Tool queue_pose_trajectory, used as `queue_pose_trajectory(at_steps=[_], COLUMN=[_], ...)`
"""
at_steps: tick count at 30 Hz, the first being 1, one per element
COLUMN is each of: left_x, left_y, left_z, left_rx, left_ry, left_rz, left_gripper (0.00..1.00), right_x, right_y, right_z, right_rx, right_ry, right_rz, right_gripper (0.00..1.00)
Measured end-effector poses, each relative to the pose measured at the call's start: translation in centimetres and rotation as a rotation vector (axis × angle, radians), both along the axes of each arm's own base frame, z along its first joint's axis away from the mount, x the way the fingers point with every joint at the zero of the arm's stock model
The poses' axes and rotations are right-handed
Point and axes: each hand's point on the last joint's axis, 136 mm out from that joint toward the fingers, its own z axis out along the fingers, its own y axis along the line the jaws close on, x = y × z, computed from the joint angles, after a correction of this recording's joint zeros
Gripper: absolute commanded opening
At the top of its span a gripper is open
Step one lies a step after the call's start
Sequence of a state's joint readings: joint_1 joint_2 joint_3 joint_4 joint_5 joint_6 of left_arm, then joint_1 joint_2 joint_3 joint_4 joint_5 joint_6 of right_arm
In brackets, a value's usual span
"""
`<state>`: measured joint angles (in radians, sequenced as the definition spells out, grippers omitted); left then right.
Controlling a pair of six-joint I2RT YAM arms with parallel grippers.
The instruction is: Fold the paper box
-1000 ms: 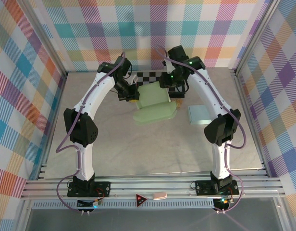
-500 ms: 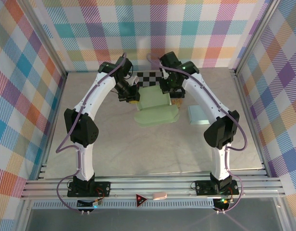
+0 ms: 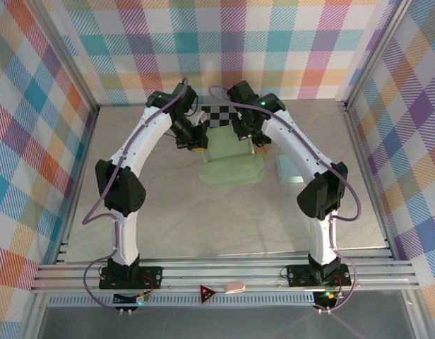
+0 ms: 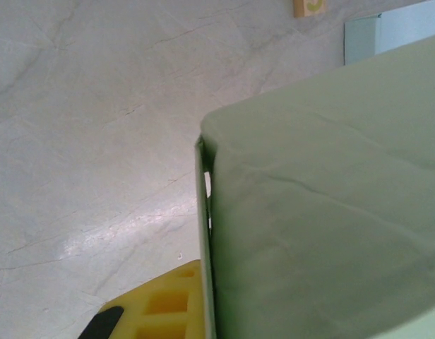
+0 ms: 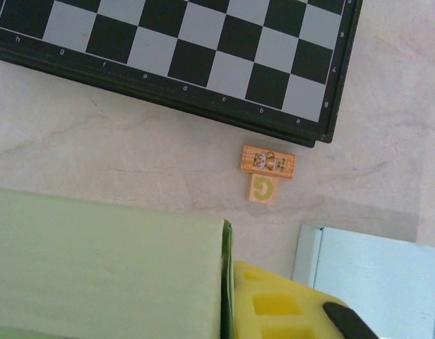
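Note:
The pale green paper box (image 3: 231,169) is held up above the middle of the table between both grippers. My left gripper (image 3: 196,146) is at the box's left side. In the left wrist view its yellow finger (image 4: 157,307) presses flat against the thin left wall (image 4: 203,233), so my left gripper (image 4: 207,314) is shut on that wall. My right gripper (image 3: 254,143) is at the right side. Its yellow finger (image 5: 288,307) lies flush on the right wall (image 5: 227,268). The inner fingers are hidden behind the green panels (image 5: 104,268).
A chessboard (image 3: 221,113) lies just behind the box, near the back wall. Two small wooden blocks (image 5: 267,162) sit between it and the box. A pale blue flat box (image 3: 292,169) lies to the right. Aluminium frame rails and checked walls enclose the table.
My right gripper has closed on the box's right wall. The raised green panel has shifted slightly. The left gripper has kept its grip and place.

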<state>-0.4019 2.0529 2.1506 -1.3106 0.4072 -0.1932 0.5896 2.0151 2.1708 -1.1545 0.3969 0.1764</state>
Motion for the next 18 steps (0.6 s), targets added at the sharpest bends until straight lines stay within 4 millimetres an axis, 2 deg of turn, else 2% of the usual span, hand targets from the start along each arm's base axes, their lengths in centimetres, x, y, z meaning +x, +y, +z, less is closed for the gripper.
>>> queue_pose_trajectory(at_steps=[9, 18], left_x=[0.05, 0.36], left_y=[-0.26, -0.66], left_z=[0.18, -0.16], left_rx=[-0.005, -0.004], left_ry=[-0.007, -0.003], left_rz=[-0.004, -0.005], left_gripper=[0.00, 0.00], right_x=[0.84, 0.86], right_y=[-0.24, -0.54], right_z=[-0.50, -0.19], right_rx=[-0.066, -0.153], right_ry=[-0.019, -0.074], right_rz=[-0.049, -0.111], right_gripper=[0.00, 0.00])
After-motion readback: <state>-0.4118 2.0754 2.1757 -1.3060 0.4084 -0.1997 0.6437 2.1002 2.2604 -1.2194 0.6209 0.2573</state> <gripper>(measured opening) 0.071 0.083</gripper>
